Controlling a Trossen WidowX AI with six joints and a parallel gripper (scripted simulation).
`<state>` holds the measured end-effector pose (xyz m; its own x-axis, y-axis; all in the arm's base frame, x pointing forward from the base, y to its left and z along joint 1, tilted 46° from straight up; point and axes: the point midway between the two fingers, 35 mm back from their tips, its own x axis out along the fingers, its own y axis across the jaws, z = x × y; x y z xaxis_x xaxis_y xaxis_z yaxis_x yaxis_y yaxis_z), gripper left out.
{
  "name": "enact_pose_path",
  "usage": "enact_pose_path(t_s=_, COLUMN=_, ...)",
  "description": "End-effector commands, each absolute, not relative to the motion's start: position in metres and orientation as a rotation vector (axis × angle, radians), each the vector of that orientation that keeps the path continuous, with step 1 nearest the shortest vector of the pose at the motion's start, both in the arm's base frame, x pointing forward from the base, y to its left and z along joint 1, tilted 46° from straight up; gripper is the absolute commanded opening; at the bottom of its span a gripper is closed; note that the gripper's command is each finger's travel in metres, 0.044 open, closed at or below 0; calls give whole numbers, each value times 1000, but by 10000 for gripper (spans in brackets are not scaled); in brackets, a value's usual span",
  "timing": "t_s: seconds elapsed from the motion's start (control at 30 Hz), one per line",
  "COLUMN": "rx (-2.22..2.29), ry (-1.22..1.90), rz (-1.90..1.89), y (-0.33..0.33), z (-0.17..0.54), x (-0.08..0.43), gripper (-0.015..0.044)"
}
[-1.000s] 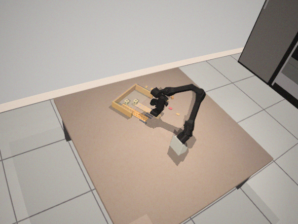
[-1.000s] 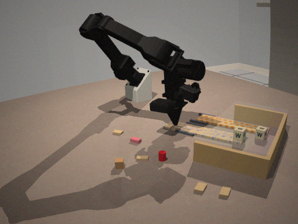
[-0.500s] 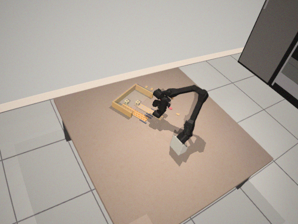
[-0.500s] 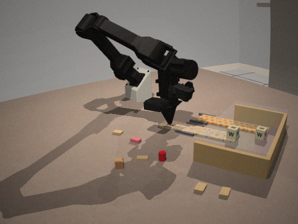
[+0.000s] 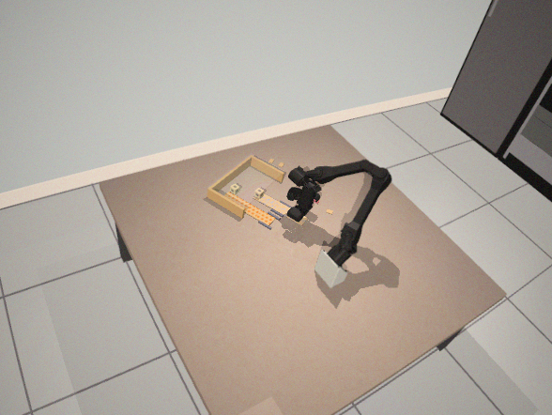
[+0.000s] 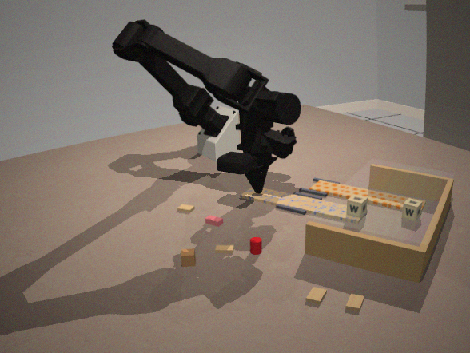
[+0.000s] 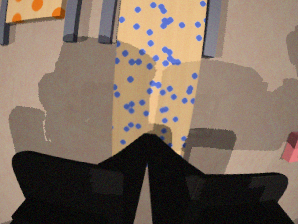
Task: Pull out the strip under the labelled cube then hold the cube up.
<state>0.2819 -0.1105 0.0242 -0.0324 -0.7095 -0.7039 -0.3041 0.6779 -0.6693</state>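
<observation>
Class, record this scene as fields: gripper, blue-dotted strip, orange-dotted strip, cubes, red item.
gripper: fingertips together, at the blue-dotted strip's outer end
blue-dotted strip: reaches outside the tray
orange-dotted strip: partly inside the tray
cubes: two, marked W
red item: upright cylinder
</observation>
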Motion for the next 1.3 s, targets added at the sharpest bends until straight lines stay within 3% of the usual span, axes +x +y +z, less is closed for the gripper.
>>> enact_pose_path(t_s=0.0, rx=-850, ry=1655, rz=-403, y=-117, z=23, x=268, gripper=0)
enact_pose_path(t_s=1.27, rx=-851, ry=1657, rz=-402, y=-126, z=36, x=215, gripper=0)
